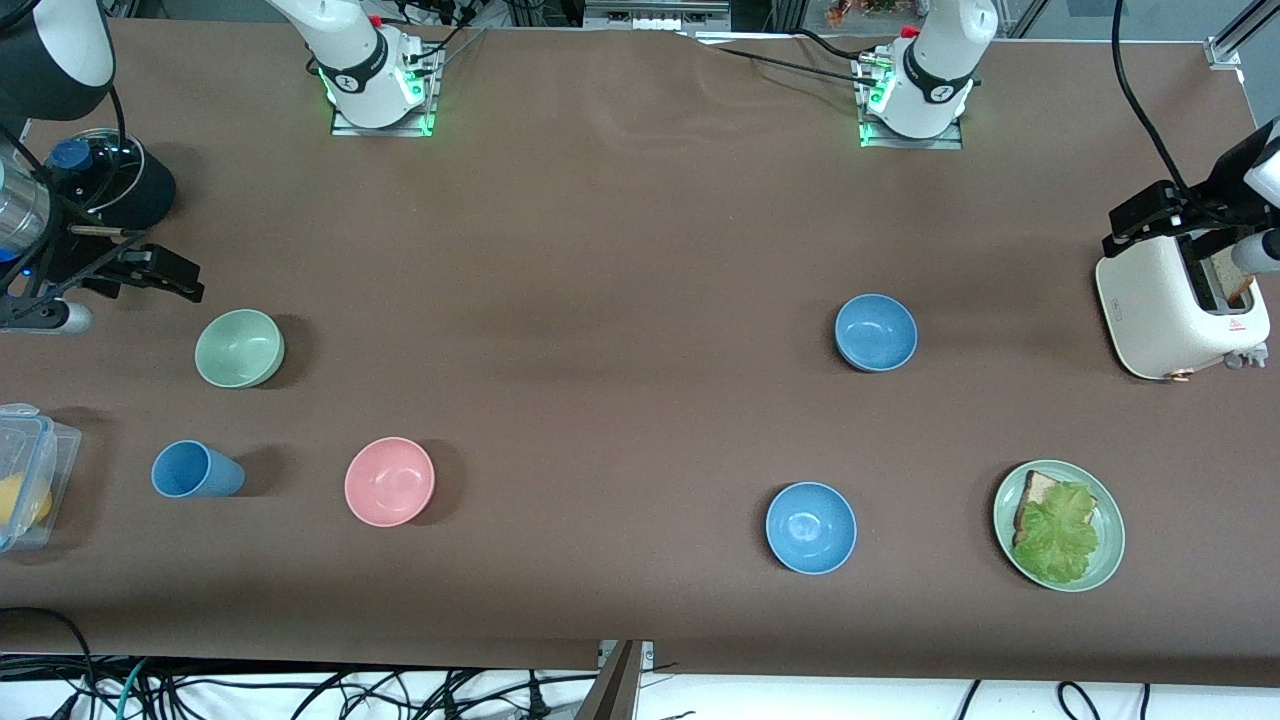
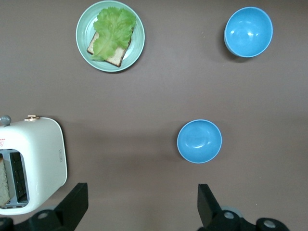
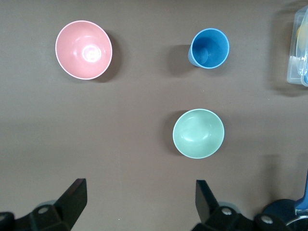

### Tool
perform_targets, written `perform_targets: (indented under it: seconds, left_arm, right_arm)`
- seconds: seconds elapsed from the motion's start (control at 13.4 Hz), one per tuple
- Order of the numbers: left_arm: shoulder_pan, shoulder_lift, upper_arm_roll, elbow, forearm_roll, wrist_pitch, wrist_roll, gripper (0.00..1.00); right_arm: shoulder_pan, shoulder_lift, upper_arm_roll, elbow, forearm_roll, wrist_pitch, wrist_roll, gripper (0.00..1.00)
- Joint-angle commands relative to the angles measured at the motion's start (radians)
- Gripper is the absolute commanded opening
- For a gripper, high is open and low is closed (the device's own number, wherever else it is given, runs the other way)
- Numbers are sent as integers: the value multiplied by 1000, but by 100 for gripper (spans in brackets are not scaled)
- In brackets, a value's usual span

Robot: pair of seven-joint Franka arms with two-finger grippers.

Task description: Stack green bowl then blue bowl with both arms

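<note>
both pairs of fingers stand spread wide and hold nothing. the left gripper [image 2: 139,204] hangs over bare tabletop [image 1: 620,300] between the toaster [image 1: 1180,310] and the blue bowl [image 1: 876,332], near the left arm's end of the table; its own wrist view shows one dark finger [image 2: 72,204] on each side with brown cloth between. the right gripper [image 3: 139,202] hangs over the tabletop at the right arm's end, beside the green bowl [image 1: 240,347] (which sits upright and alone, well apart from the blue bowl).

nearer the front camera than the green bowl stand an upright blue cup [image 1: 196,470] and a pink bowl [image 1: 389,481], the cup closer to the table's edge. a clear plastic box [image 1: 30,480] with something yellow in it sits at that same edge.

toward the left arm's end, a brighter blue bowl [image 1: 811,527] rests nearer the front camera than the dusty blue one. beside it is a pale green plate [image 1: 1108,560] carrying a slice of bread [image 1: 1035,492] topped with lettuce [image 1: 1058,535]. the white toaster has a slice standing in its slot.
</note>
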Motion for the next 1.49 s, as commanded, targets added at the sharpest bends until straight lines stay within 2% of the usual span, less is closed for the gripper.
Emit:
perform_targets:
  seconds: [0.0, 1.42]
  left_arm:
    - [12, 21, -2, 2, -13, -44, 9, 100]
    - [12, 23, -9, -1, -19, 28, 10, 100]
  right_arm:
    - [-5, 8, 4, 21, -3, -15, 1, 100]
    - [-5, 8, 4, 21, -3, -13, 0, 100]
